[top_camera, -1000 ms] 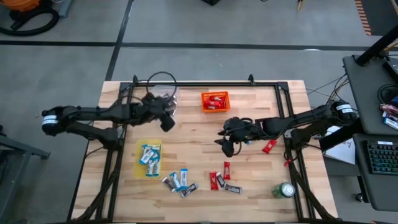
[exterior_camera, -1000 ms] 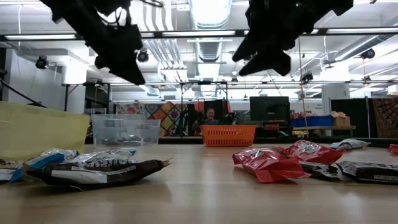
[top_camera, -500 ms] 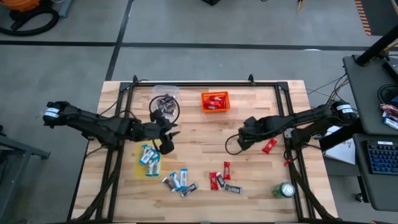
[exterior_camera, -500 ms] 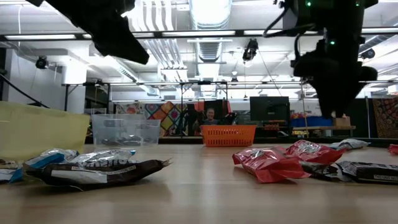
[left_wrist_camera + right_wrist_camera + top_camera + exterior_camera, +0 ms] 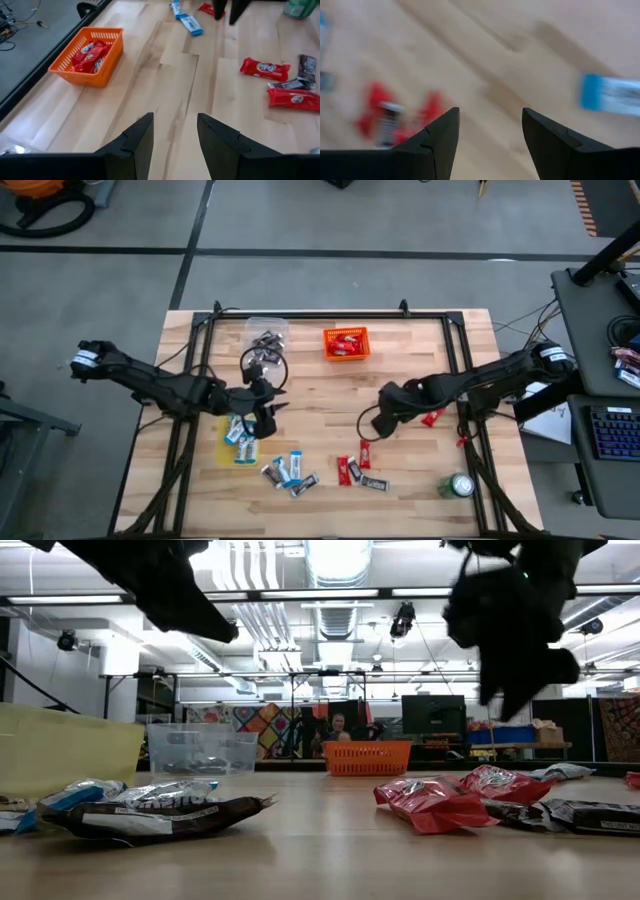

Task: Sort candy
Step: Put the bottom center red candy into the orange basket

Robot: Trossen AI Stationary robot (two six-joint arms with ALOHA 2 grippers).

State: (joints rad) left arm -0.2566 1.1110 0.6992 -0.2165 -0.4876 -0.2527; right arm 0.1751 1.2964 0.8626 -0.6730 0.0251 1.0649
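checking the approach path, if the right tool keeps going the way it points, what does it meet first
Likely bare table: the open right tool frames only wood, with red candy off to one side and a blue-and-white bar off the other.

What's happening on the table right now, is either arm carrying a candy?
Neither. The left gripper hangs open and empty beside the yellow bin, which holds blue-and-white bars. The right gripper is open and empty above bare wood near the loose red candies. The orange basket holds red ones, the clear bin dark ones. A mixed pile lies unsorted at the front, with a green can nearby.
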